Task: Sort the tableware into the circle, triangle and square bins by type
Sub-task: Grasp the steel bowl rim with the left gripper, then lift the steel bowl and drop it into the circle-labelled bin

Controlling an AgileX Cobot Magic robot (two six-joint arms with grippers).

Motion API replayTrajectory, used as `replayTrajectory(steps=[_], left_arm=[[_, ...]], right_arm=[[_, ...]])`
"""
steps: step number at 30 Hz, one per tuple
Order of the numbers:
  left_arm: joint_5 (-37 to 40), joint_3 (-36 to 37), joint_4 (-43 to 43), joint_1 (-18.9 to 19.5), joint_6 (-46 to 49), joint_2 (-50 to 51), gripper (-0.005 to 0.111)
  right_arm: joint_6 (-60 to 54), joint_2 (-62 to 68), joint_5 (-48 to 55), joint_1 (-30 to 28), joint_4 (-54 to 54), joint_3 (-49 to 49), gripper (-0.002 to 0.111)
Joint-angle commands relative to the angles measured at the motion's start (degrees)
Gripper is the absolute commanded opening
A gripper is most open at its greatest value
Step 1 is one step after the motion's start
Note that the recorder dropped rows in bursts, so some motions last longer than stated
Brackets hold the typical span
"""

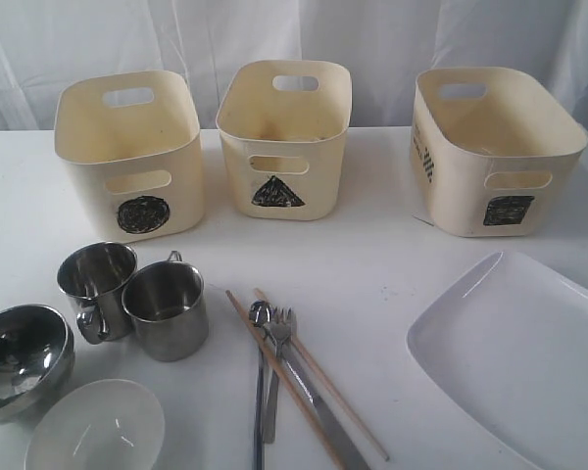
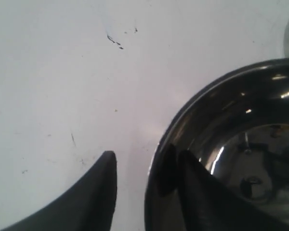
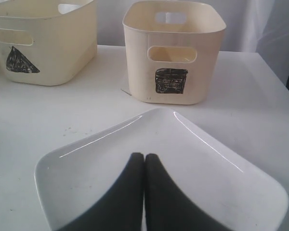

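My left gripper [image 2: 148, 155] stands open astride the rim of the steel bowl [image 2: 241, 110] [image 1: 20, 362]: one finger is inside, the other outside with a gap to the wall. Two steel mugs [image 1: 96, 284] [image 1: 167, 308] and a white bowl [image 1: 96, 426] sit beside it. Spoon [image 1: 259, 315], fork [image 1: 282, 325], knife [image 1: 325, 416] and chopsticks [image 1: 286, 380] lie together at front centre. My right gripper [image 3: 144, 156] is shut and empty over the white plate [image 3: 86, 163] [image 1: 519, 352]. The circle bin [image 1: 127, 166], triangle bin [image 1: 284, 137] and square bin [image 1: 500, 147] stand behind.
All three tubs look empty inside. A white curtain hangs behind the table [image 1: 372, 255]. The square bin [image 3: 173, 53] and triangle bin [image 3: 43, 43] stand just beyond the plate in the right wrist view.
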Motion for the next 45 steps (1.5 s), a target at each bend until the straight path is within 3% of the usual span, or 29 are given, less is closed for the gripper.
replayTrajectory(steps=[1,7,18,22,26,28,31,34,36,38,42,45], left_arm=[[0.55,0.52,-0.25,0.01,-0.47,0.15,0.034],[2.21,0.52,-0.25,0.01,-0.24,0.15,0.0],[11.9,0.19,0.07,0.01,-0.1,-4.44,0.0],[17.64,-5.09,0.53,0.01,-0.46,-15.08,0.0],[18.0,-16.2,2.0,0.01,-0.35,-24.55,0.0],[12.87,-20.08,2.0,0.01,-0.5,-26.29,0.0],[-5.47,-21.48,2.0,0.01,-0.33,-25.18,0.0],[-22.73,-21.58,1.15,0.01,-0.33,-18.71,0.0],[-29.38,-22.81,-2.15,0.01,-0.33,-12.48,0.0],[-31.36,-25.83,-2.69,0.01,-0.33,-4.63,0.0],[-26.38,-36.37,-1.33,0.01,-1.82,9.31,0.0],[-21.44,-44.06,8.0,0.01,-6.32,15.69,0.0]], right_arm=[[0.06,-0.12,-0.83,0.16,-0.12,0.11,0.0],[0.06,-0.12,-0.83,0.16,-0.12,0.11,0.0],[0.42,-0.12,-0.72,0.16,0.16,0.11,0.0],[0.42,-0.12,-0.72,0.16,0.16,0.11,0.0],[0.42,-0.12,-0.72,0.16,0.16,0.11,0.0],[0.42,-0.12,-0.72,0.16,0.16,0.11,0.0],[0.42,-0.12,-0.83,0.16,0.16,0.11,0.0],[0.42,-0.12,-0.83,0.16,0.16,0.11,0.0],[0.42,-0.12,-0.83,0.16,0.16,0.11,0.0],[0.42,-0.12,-0.83,0.16,0.16,0.11,0.0],[0.42,-0.12,-0.83,0.16,0.16,0.11,0.0],[0.42,-0.12,-0.83,0.16,0.16,0.11,0.0]])
